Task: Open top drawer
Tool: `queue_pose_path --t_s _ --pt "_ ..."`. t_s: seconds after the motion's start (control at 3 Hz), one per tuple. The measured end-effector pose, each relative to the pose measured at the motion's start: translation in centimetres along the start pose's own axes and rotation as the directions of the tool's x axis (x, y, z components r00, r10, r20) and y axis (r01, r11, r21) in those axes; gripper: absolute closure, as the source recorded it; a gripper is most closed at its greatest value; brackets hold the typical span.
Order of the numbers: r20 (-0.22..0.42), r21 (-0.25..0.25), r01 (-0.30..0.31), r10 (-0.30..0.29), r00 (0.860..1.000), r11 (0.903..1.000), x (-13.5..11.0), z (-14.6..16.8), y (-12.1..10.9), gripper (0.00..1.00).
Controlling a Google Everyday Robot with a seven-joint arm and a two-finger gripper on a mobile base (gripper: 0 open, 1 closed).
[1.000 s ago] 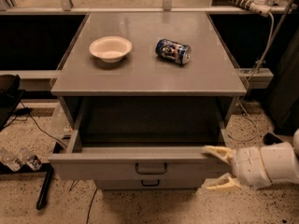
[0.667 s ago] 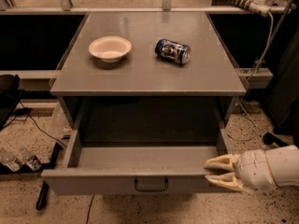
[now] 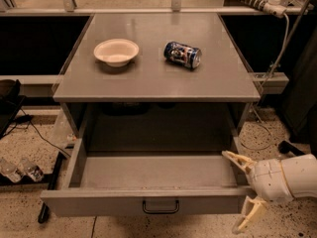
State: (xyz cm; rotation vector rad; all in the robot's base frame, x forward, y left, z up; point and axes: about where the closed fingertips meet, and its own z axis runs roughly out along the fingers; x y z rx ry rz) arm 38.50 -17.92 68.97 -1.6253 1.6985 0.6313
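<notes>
Top drawer (image 3: 158,171) stands pulled far out beneath the grey table (image 3: 148,86); its black loop handle (image 3: 161,207) faces front; the gripper (image 3: 235,192) sits at its right front corner, fingers spread, holding nothing; best to back away without nudging the drawer.

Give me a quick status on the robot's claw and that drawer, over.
Gripper open, by right front corner of top drawer. Top drawer well out. Bowl, can on tabletop above, not obstructing.

Arm cut off by right picture edge; gripper (image 3: 243,188), fingers spread, below counter's (image 3: 148,83) front right corner, hides top drawer's (image 3: 99,206) right front corner. Can (image 3: 183,55) label unreadable.
</notes>
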Motion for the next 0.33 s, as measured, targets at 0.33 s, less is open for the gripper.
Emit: queue_pose_path --t_s 0.33 --pt "0.0 0.0 0.0 0.0 1.0 1.0 0.0 0.0 0.0 0.0"
